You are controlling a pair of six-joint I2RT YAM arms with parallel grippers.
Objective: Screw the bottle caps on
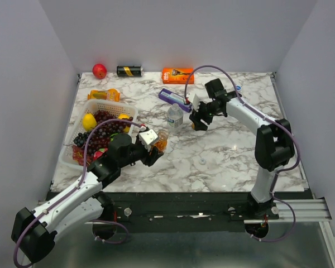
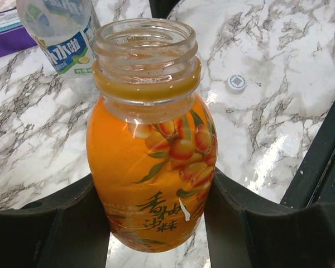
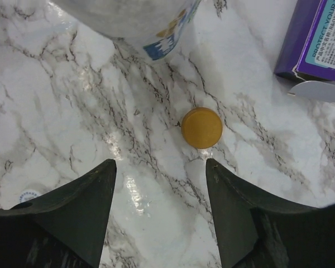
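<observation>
The orange cap (image 3: pixel 201 128) lies flat on the table (image 3: pixel 61 111), just past the gripper (image 3: pixel 161 167). Its jaws stand apart, holding nothing. A bottle (image 3: pixel 134 19) stands behind the cap. A purple box (image 3: pixel 318 42) lies right, a white cap (image 3: pixel 29 195) left.

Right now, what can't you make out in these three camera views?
Left wrist view: lower sides of the orange bottle, covered by the left fingers gripping it.
Right wrist view: the clear bottle, all but its bottom cut off by the top edge.
Top view: the whitish cap, too small for any detail.
</observation>
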